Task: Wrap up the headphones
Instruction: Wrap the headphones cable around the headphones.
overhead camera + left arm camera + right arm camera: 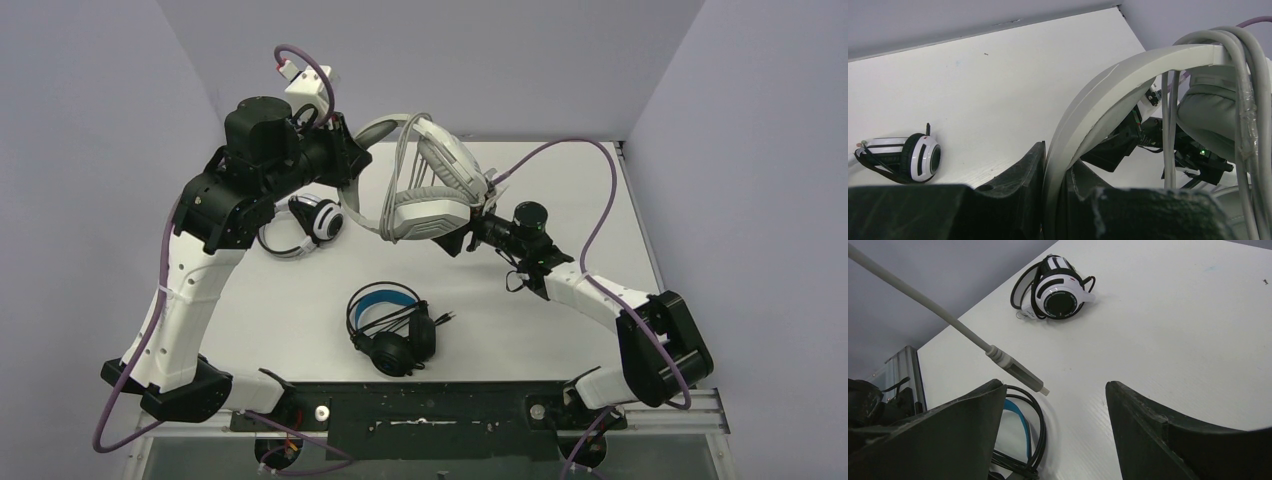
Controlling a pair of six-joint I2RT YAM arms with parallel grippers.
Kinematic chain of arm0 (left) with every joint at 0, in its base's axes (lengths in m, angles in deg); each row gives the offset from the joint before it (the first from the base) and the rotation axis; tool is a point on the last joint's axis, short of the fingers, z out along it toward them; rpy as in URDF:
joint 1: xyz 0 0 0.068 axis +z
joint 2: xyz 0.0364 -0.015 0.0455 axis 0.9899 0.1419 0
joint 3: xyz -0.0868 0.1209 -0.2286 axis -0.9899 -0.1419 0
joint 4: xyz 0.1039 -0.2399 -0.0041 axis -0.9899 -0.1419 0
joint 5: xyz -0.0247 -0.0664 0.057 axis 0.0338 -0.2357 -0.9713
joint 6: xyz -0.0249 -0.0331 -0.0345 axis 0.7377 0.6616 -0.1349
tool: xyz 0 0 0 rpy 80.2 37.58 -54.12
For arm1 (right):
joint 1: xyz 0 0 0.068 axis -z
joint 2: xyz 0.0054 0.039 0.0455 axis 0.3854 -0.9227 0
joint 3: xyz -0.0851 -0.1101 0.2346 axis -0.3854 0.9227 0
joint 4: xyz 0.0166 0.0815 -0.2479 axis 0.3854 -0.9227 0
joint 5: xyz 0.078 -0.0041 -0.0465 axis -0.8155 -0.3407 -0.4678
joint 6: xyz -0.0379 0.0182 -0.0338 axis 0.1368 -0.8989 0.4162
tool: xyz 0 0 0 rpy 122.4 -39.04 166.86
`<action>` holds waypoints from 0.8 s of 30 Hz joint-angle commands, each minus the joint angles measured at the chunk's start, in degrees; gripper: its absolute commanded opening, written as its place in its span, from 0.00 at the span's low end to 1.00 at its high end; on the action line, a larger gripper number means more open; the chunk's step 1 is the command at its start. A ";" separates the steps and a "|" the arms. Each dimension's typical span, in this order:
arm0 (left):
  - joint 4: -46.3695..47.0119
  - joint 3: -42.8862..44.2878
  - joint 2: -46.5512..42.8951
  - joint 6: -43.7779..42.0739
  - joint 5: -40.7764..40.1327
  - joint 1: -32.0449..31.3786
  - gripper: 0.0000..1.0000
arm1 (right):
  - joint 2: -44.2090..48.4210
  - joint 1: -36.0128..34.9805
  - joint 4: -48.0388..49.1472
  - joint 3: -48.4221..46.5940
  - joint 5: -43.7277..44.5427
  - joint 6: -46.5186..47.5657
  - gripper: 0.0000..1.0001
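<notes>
A large white-grey headset [430, 190] hangs in the air above the back of the table, its pale cable looped several times over the band [1243, 100]. My left gripper [1058, 165] [350, 160] is shut on its headband [1088, 110]. My right gripper [1054, 385] [462, 240] stands open just below the lower ear cup, holding nothing. The cable's plug [1018, 372] dangles free by its left finger. A small white headset with black centres [310, 222] [1055, 287] [918, 157] lies at left. The black headset with a blue-lined band [390, 325] [1020, 430] lies near the front.
The white table [560, 200] is walled by grey panels at the back and sides. Its metal front rail [430, 410] carries both arm bases. The right arm's purple cable [600, 170] arcs over the table's back right.
</notes>
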 commanded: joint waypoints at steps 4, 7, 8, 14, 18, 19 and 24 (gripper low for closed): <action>7.28 0.70 -2.47 3.56 1.83 0.28 0.00 | 0.05 -0.32 9.07 -2.25 -2.44 0.82 0.69; 7.24 0.88 -2.47 3.44 1.86 0.28 0.00 | -1.04 -0.27 10.85 -2.34 -3.19 -0.18 0.67; 7.15 0.94 -2.47 3.43 1.95 0.28 0.00 | -1.26 -0.30 11.71 -2.28 -3.52 -0.64 0.67; 7.25 0.91 -2.26 3.50 2.04 0.28 0.00 | -2.55 -0.27 14.16 -2.69 -4.74 -1.81 0.63; 7.34 0.89 -2.14 3.49 1.96 0.28 0.00 | -3.03 -0.28 14.39 -3.17 -5.06 -2.21 0.57; 7.33 0.82 -2.13 3.46 1.88 0.28 0.00 | -3.21 -0.27 14.77 -3.22 -5.25 -2.45 0.55; 8.11 0.27 -2.01 3.58 0.95 0.28 0.00 | -4.20 -0.37 16.56 -2.91 -6.29 -4.52 0.39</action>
